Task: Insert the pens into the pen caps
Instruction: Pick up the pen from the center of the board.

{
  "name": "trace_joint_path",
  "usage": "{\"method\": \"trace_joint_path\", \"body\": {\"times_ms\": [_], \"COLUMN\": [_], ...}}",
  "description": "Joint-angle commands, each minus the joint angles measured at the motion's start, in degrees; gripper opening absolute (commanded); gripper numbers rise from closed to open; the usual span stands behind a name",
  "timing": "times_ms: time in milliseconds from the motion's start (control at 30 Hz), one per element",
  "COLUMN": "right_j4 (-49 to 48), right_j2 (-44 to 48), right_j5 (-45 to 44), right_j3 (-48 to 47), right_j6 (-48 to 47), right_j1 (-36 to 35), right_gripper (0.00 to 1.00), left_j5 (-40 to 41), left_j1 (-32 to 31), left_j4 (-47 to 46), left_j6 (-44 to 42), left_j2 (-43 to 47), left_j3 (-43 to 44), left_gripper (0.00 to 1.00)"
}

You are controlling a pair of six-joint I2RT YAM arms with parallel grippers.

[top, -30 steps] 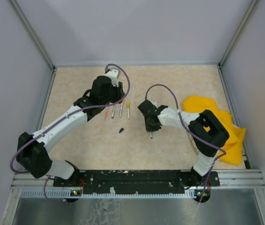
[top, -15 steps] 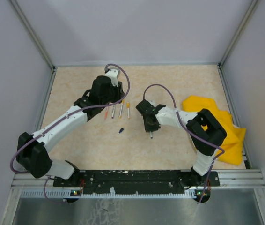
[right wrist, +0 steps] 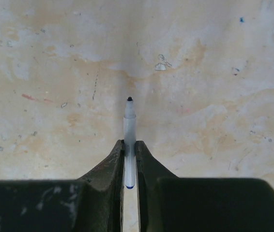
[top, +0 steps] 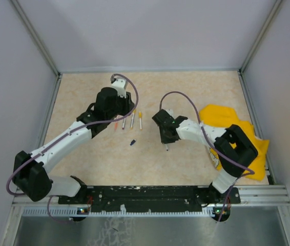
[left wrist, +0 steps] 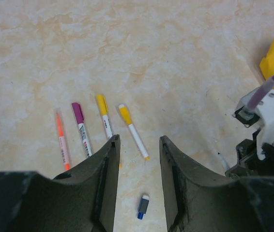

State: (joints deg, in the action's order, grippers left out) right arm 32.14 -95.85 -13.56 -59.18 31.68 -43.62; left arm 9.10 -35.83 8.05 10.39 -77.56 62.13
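Hidden / unclear:
- Top view: the left gripper (left wrist: pixel 138 140) is covered by its own wrist. Its jaws show only in the left wrist view.
- Left wrist view: the lower ends of the purple-capped pen (left wrist: pixel 81 129) and the first yellow-capped pen (left wrist: pixel 105 118) run behind the left-hand finger (left wrist: pixel 109 169).
- Cannot tell whether the orange-pink pen (left wrist: pixel 62 144) is capped, as it is one colour end to end.
- The yellow cloth (top: pixel 240 134) is partly covered by the right arm, and only a corner of it shows in the left wrist view.
- Cannot tell whether the tip of the held pen touches the table (top: pixel 186 92).

Grippers:
- The left gripper hangs over the table with its jaws partly apart and nothing between them.
- The right gripper (right wrist: pixel 129 145) is clamped on the uncapped pen (right wrist: pixel 129 126). The fingers pinch the barrel near its rear end.

Task items:
- The uncapped pen has a pale grey-white barrel, a small dark tip pointing away from the fingers, and a blue band at the rear between the pads.
- Four pens lie side by side left of centre: orange-pink, purple-capped, first yellow-capped and second yellow-capped pen (left wrist: pixel 133 133). The capped three have white barrels.
- The dark blue cap (left wrist: pixel 143 207) is short and stubby and lies alone on the table. It sits nearer the arm bases than the row, between the row and the right gripper, touching neither.
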Motion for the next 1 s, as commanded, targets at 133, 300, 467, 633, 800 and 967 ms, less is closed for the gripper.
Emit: {"method": "trace_joint_path", "body": {"times_ms": [133, 300, 467, 633, 800, 967], "right_j4": [-7.8, -17.7, -27.3, -34.8, -47.3, -56.1], "right_j2": [16.9, 26.7, 34.8, 41.2, 47.4, 49.7], "right_j5": [-4.3, -4.9, -4.6, -4.3, -5.7, -8.0], "right_j3": [4.4, 10.5, 15.5, 19.0, 25.0, 27.7], "right_j6": [1.7, 4.0, 6.3, 6.6, 8.5, 9.0], "right_j1": [-0.3, 0.9, 2.3, 2.4, 2.4, 2.4], "right_gripper": [0.0, 0.0, 0.0, 0.0, 0.0, 0.0], "left_j5": [-4.5, -9.2, -13.6, -18.8, -25.8, -28.8], "left_j1": [0.4, 0.4, 0.4, 0.4, 0.3, 0.3], "left_j4": [-10.3, -14.7, -19.6, -22.9, -24.8, -23.8], "left_j6": [0.3, -0.8, -1.1, -0.7, 0.6, 2.8], "left_j2": [6.7, 8.7, 10.0, 9.3, 7.8, 5.9], "left_j3": [-3.9, -5.8, -6.8, -5.5, -5.1, -3.9], "left_gripper": [0.44, 0.45, 0.45, 0.47, 0.48, 0.47]}}
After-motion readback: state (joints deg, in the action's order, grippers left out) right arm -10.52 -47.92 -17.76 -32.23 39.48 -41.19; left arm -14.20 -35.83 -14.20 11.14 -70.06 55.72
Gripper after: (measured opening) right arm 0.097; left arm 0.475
